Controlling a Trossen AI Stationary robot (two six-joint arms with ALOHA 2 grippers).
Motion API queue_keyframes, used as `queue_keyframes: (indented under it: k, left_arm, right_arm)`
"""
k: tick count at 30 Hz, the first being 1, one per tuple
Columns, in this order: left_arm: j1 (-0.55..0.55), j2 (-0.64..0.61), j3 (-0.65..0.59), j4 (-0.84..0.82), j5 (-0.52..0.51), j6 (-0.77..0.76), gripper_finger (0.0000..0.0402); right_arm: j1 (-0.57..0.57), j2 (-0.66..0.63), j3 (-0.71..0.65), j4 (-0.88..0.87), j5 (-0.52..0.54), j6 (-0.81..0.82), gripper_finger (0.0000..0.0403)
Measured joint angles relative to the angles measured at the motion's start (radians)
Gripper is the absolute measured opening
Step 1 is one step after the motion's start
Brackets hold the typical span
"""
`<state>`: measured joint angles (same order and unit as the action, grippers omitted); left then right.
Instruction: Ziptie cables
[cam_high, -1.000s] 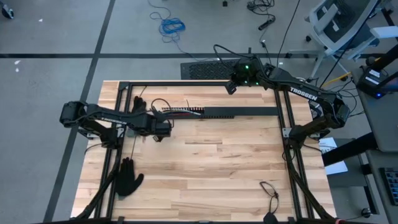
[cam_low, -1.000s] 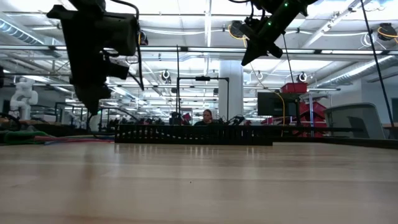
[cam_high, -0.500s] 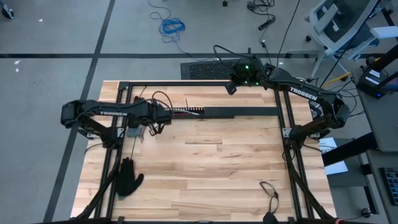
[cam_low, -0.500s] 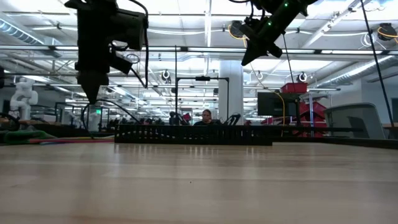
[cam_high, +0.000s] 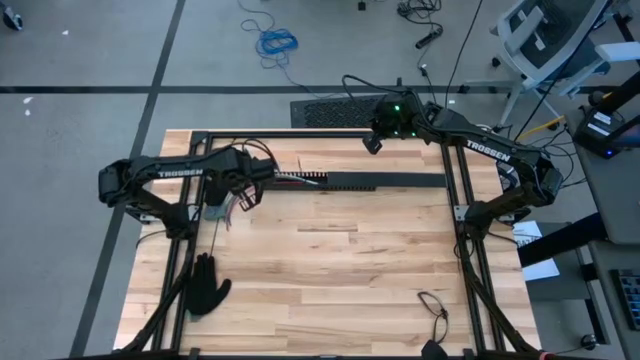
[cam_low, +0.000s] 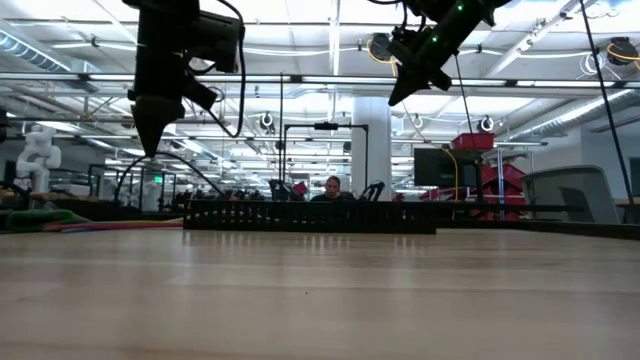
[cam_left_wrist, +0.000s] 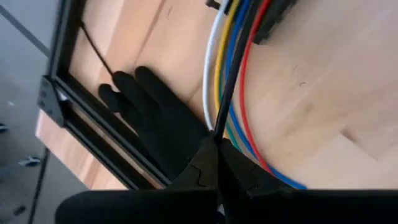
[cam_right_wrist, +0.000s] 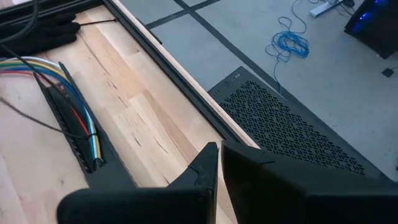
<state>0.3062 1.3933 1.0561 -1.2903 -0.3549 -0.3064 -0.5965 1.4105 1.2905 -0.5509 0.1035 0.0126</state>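
Jaws of the left gripper are pressing together on a thin dark strip, a ziptie by its look, which is running straight out from the tips and crossing over the cables. Those cables, white, yellow, blue and red, are lying side by side just under and beyond the tips, curving along nearly the same line as the strip, so their long axis is running away from the jaws rather than across them. In the high view the bundle is lying on the counter at the near end of the long black slotted bar, stretched along the bar's length, and the left gripper is hovering right at the bundle's free end. One black glove is lying beside the cables near the frame, and another is sitting well apart toward the front. The right gripper is hanging above the back edge of the counter, its jaws closed on nothing, farther from the cables than the left. Judging from this, the left arm is the one placed to work the strip round the wires, and it would need to bring the strip crosswise to them.
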Motion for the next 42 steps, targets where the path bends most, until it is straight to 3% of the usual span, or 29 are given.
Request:
queue_keyframes:
  k: [8,19,26,30,38,42]
  left_arm:
    - [0.02,0.05,-0.007,0.043,0.014,0.0,0.0001]
    - [0.036,0.251,-0.056,0.094,0.03,0.071,0.0001]
    - [0.093,0.358,-0.055,0.106,0.152,0.085,0.0001]
    - [0.121,0.383,-0.055,0.106,0.164,0.105,0.0003]
    - [0.124,0.369,-0.008,0.128,0.166,0.14,0.0082]
    - [0.141,0.37,-0.005,0.156,0.233,0.135,0.0139]
  right_arm:
    - [0.0,0.0,0.0,-0.021,0.0,-0.008,0.0018]
    - [0.0,0.0,0.0,-0.073,-0.001,-0.036,0.0018]
    - [0.0,0.0,0.0,-0.071,-0.001,-0.055,0.0018]
    - [0.0,0.0,0.0,-0.064,-0.001,-0.059,0.0018]
    - [0.0,0.0,0.0,-0.066,-0.001,-0.086,0.0018]
    - [-0.003,0.0,0.0,-0.066,-0.001,-0.099,0.0018]
